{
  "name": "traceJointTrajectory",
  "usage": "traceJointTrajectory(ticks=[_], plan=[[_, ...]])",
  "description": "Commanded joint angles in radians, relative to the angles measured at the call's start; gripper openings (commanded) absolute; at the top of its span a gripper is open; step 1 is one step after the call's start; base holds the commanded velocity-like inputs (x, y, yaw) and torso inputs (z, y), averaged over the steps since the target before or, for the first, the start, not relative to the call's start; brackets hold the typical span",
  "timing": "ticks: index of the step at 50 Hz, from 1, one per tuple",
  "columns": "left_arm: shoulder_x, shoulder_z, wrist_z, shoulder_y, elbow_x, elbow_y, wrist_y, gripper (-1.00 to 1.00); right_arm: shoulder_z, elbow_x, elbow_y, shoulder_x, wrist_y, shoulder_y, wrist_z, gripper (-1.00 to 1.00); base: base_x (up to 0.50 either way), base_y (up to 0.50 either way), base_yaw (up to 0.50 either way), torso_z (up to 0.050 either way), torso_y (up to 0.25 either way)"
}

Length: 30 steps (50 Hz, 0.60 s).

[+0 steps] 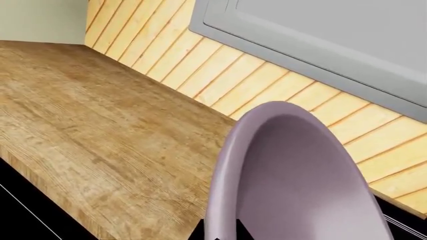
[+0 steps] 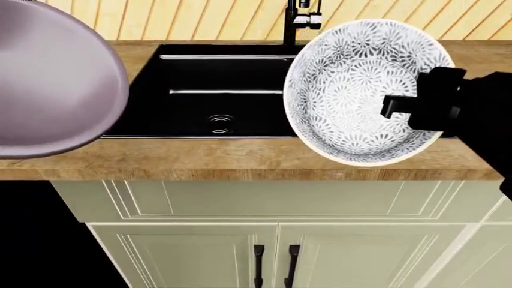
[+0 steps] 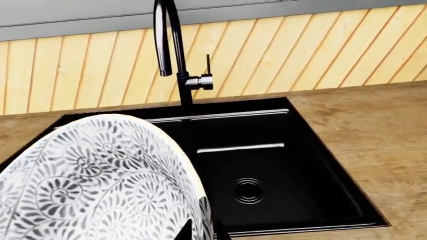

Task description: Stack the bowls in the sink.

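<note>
bowls: 2, mauve bowl [image 2: 48, 84] and floral bowl [image 2: 360, 90], each gripped by one arm's jaws | sink [image 2: 216, 102]: 1

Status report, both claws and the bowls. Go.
Left claw shut on mauve bowl, held up left of the sink. Right claw shut on patterned bowl, tilted over the sink. Both basins empty; faucet behind.

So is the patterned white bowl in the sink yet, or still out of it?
Out. The patterned white bowl is held tipped on edge by the right gripper, above the sink, whose visible basin is empty.
</note>
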<state>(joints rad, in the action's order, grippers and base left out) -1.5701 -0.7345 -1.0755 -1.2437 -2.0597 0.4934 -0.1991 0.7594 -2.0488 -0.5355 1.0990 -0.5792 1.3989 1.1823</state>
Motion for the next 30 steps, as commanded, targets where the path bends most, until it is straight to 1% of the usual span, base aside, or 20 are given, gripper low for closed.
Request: traceJointTrajectory(ticks=[1, 6, 30], plan=[[-0.001, 0.016, 0.001, -0.118, 0.014, -0.001, 0.017, -1.0, -0.021, 0.037, 0.006, 0.002, 0.002, 0.013, 0.004, -1.0, 0.16, 0.0, 0.0, 0.0, 0.0], [-0.001, 0.014, 0.007, -0.112, 0.019, -0.002, 0.024, -1.0, -0.011, 0.044, 0.011, -0.004, -0.007, 0.008, 0.003, -1.0, 0.36, 0.0, 0.0, 0.0, 0.0], [-0.001, 0.024, 0.008, -0.102, 0.018, -0.005, 0.022, -1.0, 0.014, 0.051, 0.015, -0.007, -0.041, -0.005, -0.001, -1.0, 0.5, 0.0, 0.0, 0.0, 0.004]])
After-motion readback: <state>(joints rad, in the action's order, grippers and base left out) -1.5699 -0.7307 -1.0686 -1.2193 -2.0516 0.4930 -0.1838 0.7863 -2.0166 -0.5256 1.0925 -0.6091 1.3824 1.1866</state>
